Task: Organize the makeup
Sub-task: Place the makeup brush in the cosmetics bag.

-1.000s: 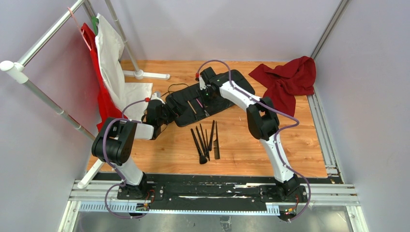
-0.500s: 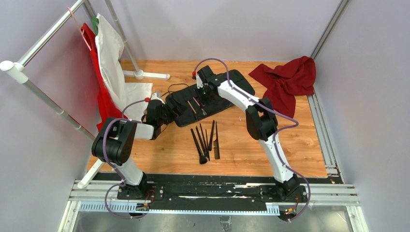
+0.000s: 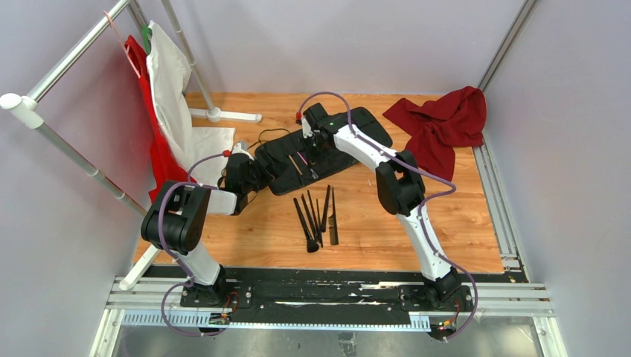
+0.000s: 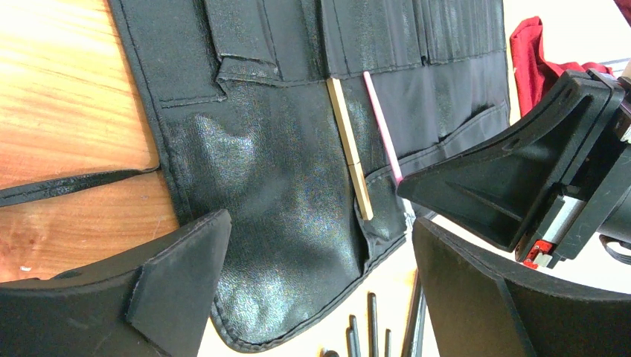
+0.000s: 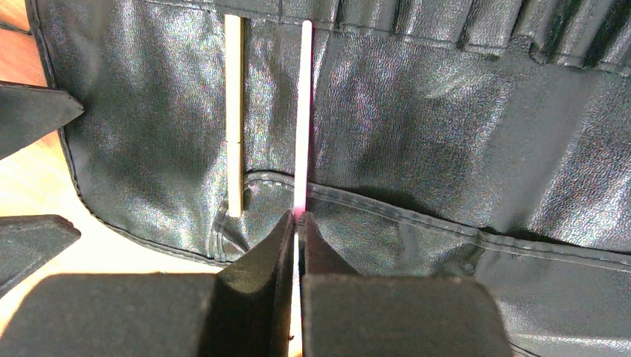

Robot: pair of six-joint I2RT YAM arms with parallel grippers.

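Observation:
A black roll-up case [image 3: 338, 137] lies open at the back of the table. A tan-handled brush [image 5: 234, 111] and a pink-handled brush [image 5: 303, 111] each run up into a slot of the case [image 5: 446, 111]. My right gripper [image 5: 298, 217] is shut on the lower end of the pink handle. My left gripper [image 4: 320, 238] hangs open over the near-left end of the case [image 4: 283, 186], holding nothing. Several black brushes [image 3: 311, 219] and a black comb [image 3: 332, 219] lie loose on the wood in front of the case.
A red cloth [image 3: 443, 123] is heaped at the back right corner. A white cloth [image 3: 175, 97] and a red one hang from a pipe rack [image 3: 67, 59] on the left. The case's black tie cord [image 3: 271, 134] trails off its left end.
My right gripper has shifted slightly left and away with the pink brush still in it. The left arm has not moved.

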